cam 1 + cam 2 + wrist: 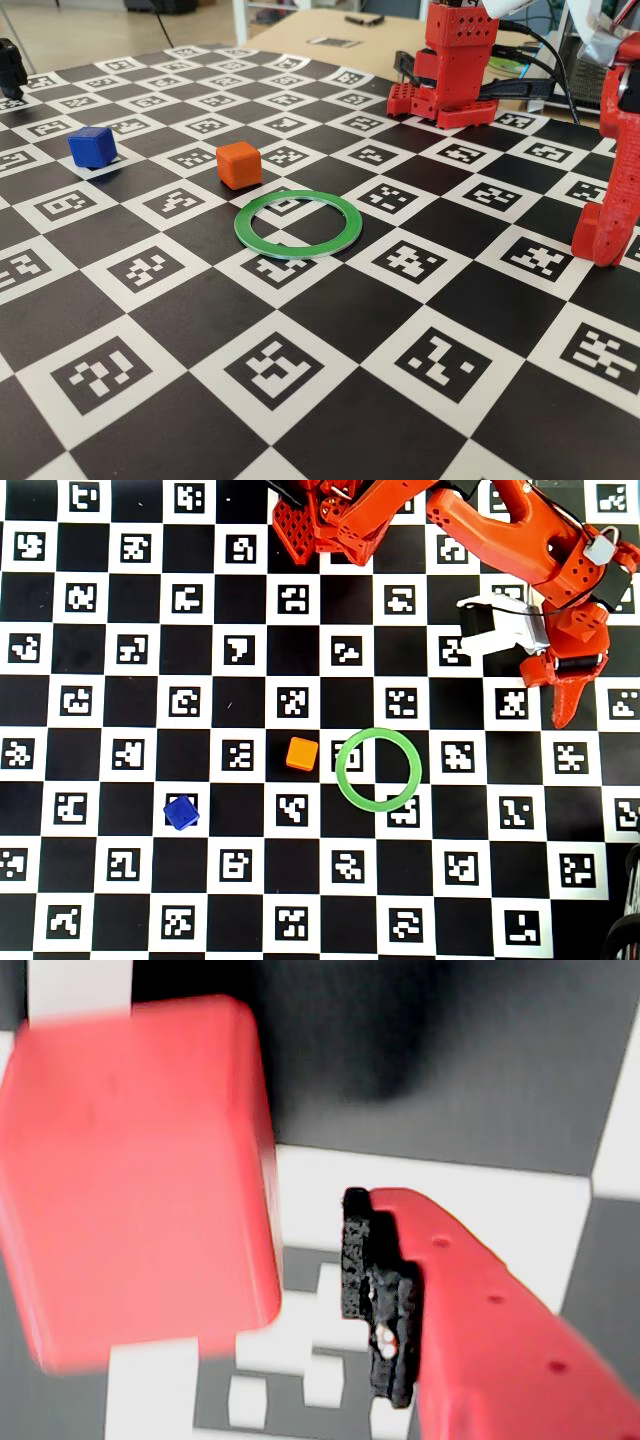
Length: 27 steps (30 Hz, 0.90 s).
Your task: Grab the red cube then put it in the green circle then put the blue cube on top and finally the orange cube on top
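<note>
- Wrist view puts the small matte red plastic cube big and blurred at the left of my picture, on the checkered marker-printed bench.
- One red gripper finger with a black pad sits just to the cube's right, with a strip of bench showing between them; I see only this one finger, so I cannot tell whether the red two-finger gripper is spread or closed.
- Fixed view shows the thin flat green ring lying hollow on the bench, and the gripper tip down at the bench surface well to the ring's right.
- From the same view, the small matte orange plastic cube stands near the ring, up and to its left.
- Farther left of the ring is the small matte deep-blue plastic cube, apart from the orange one.
- Overhead view gives me no sight of the red cube; the gripper sits up and right of the ring there.
</note>
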Tool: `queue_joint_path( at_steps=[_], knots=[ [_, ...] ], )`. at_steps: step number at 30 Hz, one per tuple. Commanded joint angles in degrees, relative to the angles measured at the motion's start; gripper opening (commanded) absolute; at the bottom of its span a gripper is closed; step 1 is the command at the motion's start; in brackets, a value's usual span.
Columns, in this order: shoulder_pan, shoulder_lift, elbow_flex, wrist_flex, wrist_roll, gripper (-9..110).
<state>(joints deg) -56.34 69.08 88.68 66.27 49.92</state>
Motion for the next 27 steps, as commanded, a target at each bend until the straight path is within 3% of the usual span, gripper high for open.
queue_joint_path(
  at_steps=[1,21,27],
  knots=[
    [0.7,1.32,-0.97,-0.62,-0.79,53],
    [0.97,0.09,-3.25,0.0,-7.38,48],
    [0.79,0.09,-3.25,0.18,-8.09,34]
  ],
)
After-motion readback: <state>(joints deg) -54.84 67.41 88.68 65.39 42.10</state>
